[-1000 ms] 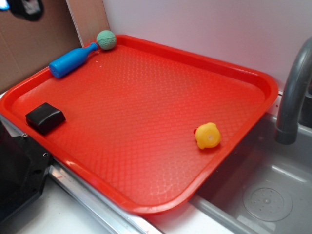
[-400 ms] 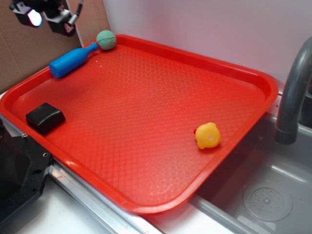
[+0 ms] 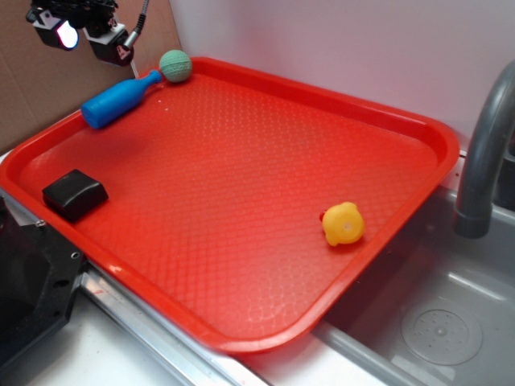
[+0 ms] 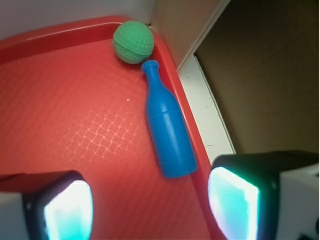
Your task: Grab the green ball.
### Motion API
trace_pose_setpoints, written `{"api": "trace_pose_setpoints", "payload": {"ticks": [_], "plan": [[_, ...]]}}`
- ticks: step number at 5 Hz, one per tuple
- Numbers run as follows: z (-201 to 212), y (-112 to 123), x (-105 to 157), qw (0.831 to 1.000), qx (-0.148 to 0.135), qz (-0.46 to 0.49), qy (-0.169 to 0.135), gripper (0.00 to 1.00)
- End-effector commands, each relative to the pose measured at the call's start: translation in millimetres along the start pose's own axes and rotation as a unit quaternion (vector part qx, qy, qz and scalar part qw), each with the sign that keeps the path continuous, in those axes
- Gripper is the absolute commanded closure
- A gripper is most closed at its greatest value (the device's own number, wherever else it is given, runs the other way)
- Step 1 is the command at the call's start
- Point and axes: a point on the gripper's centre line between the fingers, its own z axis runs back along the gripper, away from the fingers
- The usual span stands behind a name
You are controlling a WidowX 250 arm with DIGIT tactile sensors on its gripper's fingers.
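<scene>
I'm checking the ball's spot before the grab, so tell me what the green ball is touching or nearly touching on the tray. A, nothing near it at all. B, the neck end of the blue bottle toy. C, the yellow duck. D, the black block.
B: the green ball sits in the red tray's far corner right at the neck end of the blue bottle toy, while the gripper is open and empty.
</scene>
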Motion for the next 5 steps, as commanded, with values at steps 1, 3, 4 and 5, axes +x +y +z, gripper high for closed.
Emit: {"api": "trace_pose_setpoints", "payload": {"ticks": [1,3,4,5], "plan": [[10.0,3.6,6.7,1.0,0.004,-0.002,-0.015,0.0],[-25.1,-5.3,43.5,0.995,0.028,-0.028,-0.09,0.0],[-49.2,-1.1,68.2,0.993,0.023,-0.067,-0.095,0.0],[-66.2,-0.6,81.5,0.991,0.009,-0.082,-0.103,0.0]]}}
